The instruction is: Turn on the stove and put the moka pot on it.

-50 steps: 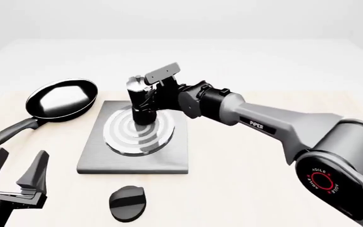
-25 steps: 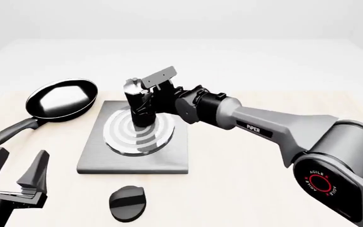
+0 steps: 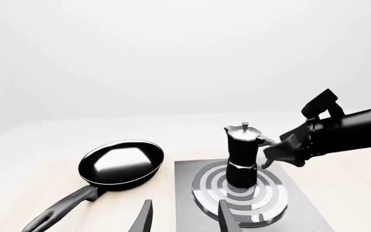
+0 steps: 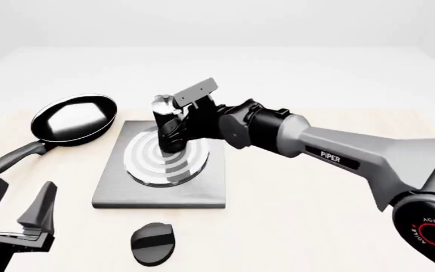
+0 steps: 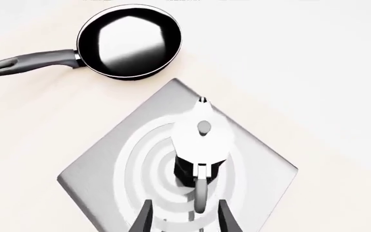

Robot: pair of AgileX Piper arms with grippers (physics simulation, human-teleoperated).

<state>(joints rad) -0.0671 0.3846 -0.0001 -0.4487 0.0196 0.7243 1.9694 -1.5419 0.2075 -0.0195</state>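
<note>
right pincer (image 4: 174,122) backed off, open, moka pot (image 4: 166,127) on stove (image 4: 119,181), frying pan (image 4: 75,118) empty

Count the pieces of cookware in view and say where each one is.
2. The moka pot stands upright on the stove burner rings, at the right gripper. The frying pan lies on the table beyond the stove's far left corner, handle pointing left. Nothing seems hidden.
</note>
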